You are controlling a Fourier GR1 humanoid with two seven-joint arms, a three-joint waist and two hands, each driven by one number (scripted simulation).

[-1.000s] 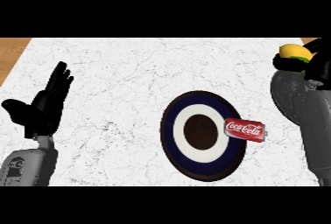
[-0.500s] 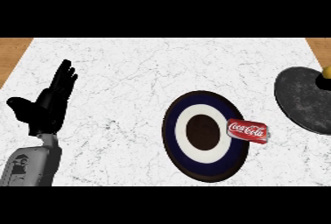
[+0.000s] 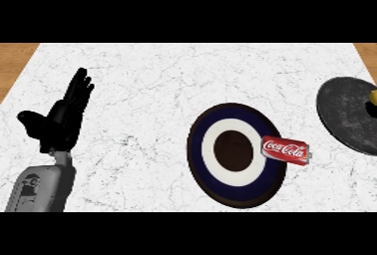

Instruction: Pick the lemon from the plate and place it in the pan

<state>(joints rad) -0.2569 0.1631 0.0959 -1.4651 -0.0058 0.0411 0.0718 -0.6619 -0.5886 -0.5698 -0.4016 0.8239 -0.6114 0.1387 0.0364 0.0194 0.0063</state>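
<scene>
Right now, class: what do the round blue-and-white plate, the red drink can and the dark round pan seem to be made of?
The round blue-and-white plate: probably glazed ceramic, judging by its smooth painted rings. The red drink can: likely thin metal with a printed white logo and a silvery end. The dark round pan: seemingly matte, speckled cast iron or coated metal.

Counter (image 3: 162, 74) spans view. Plate (image 3: 202, 149) lies right of centre, toward near edge. Can (image 3: 285, 150) lies on its side on plate's right rim, overhanging toward right. Pan (image 3: 346, 117) sits at far right, cut by view edge, apart from plate. Lemon (image 3: 373, 96) in pan at right edge, mostly cut off. Left hand (image 3: 63, 117) rests at counter's left, well apart from plate.
</scene>
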